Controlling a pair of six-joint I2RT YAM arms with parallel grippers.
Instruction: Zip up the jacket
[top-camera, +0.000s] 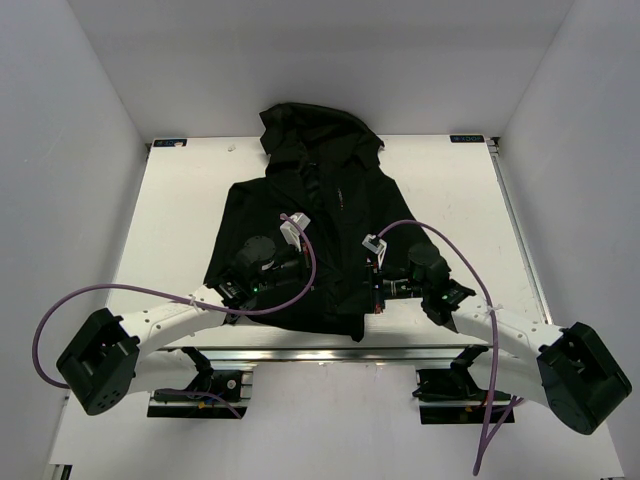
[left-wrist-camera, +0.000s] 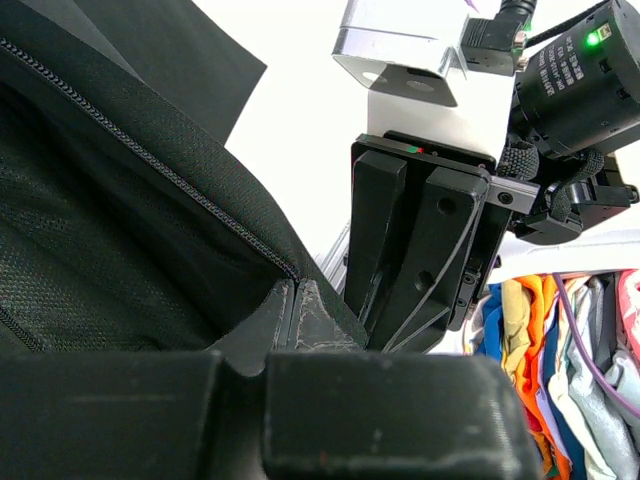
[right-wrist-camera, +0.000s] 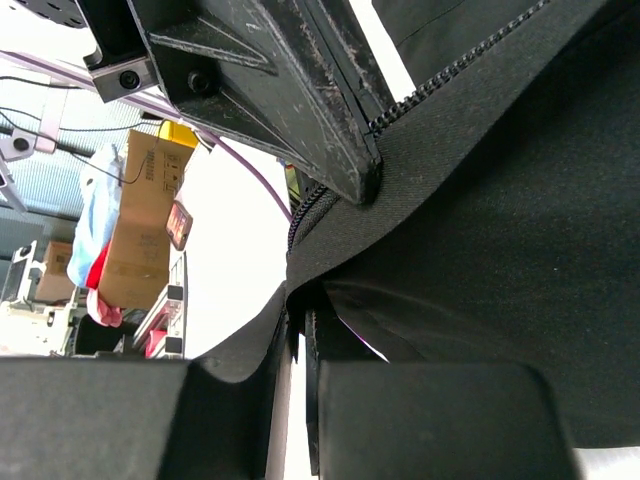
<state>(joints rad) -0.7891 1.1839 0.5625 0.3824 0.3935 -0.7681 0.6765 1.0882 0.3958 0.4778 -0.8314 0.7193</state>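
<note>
- One black jacket (top-camera: 330, 220) lies front-up in the middle of the counter (top-camera: 180, 200), hood toward the far edge, with its zipper (left-wrist-camera: 150, 165) undone at the hem.
- Your left tool (left-wrist-camera: 245, 372) is clamped tight on hem fabric beside the zipper.
- Your right tool (right-wrist-camera: 295, 385), just opposite, pinches the other hem edge, nearly closed.

The jacket (top-camera: 320, 230) was plain black, its lining a dark mesh weave, and the table (top-camera: 450, 200) was white. The cable (top-camera: 314, 262) was purple, the heap of clothes (left-wrist-camera: 540, 340) orange, blue and yellow, the cardboard box (right-wrist-camera: 140, 220) brown.
</note>
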